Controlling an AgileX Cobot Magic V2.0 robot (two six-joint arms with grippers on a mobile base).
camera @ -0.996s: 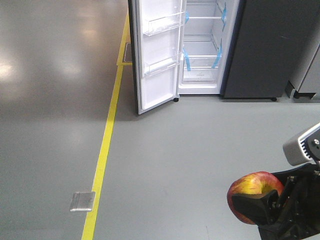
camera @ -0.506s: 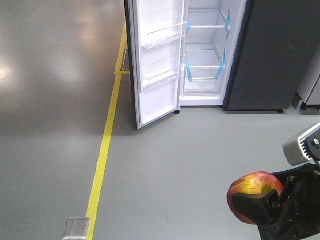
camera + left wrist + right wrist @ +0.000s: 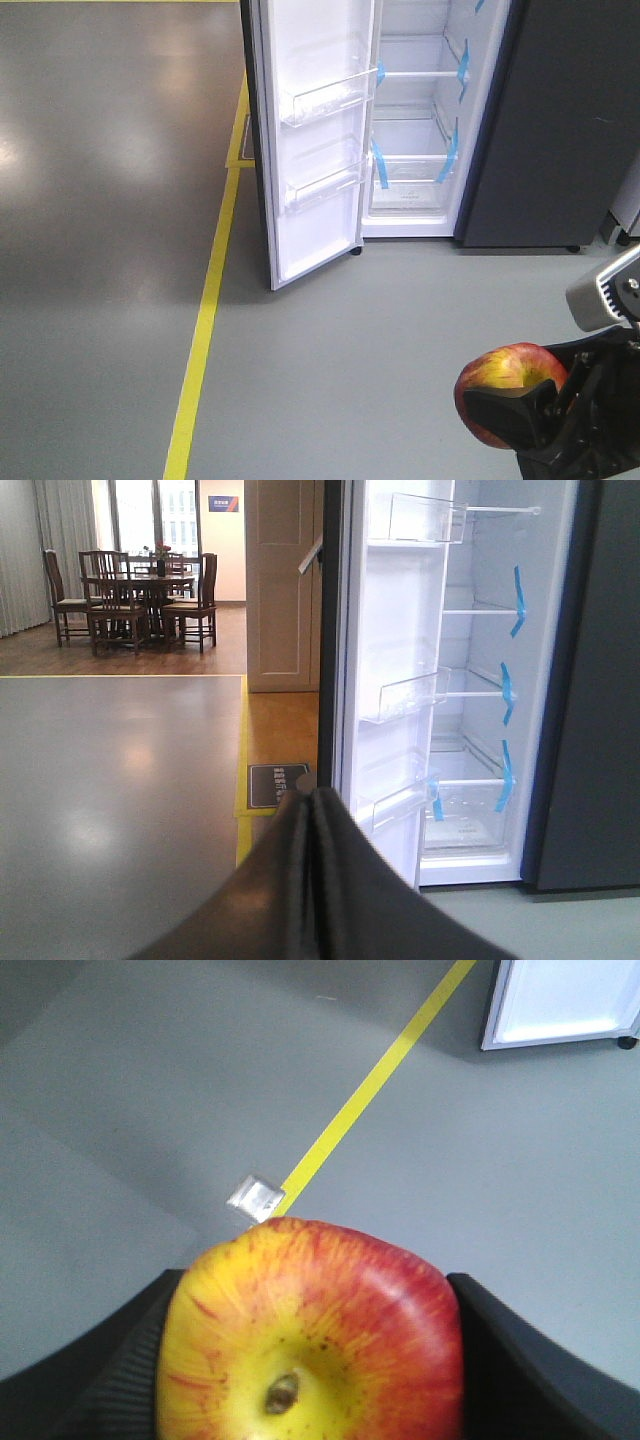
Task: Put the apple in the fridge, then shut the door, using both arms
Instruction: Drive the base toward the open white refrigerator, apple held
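- While short of the far fridge (image 3: 410, 140), held apple (image 3: 505, 370) clamped in right gripper (image 3: 515, 405), near right.
- Showed left gripper (image 3: 310, 815) pinched together, empty.
- Called for level carry onto a shelf (image 3: 415, 74), right of open door (image 3: 315, 180).

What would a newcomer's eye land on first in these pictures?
The red-and-yellow apple, clamped in the right gripper at lower right of the front view. Beyond it, the fridge stands with its door swung open, blue tape inside. A yellow floor line runs past the door.
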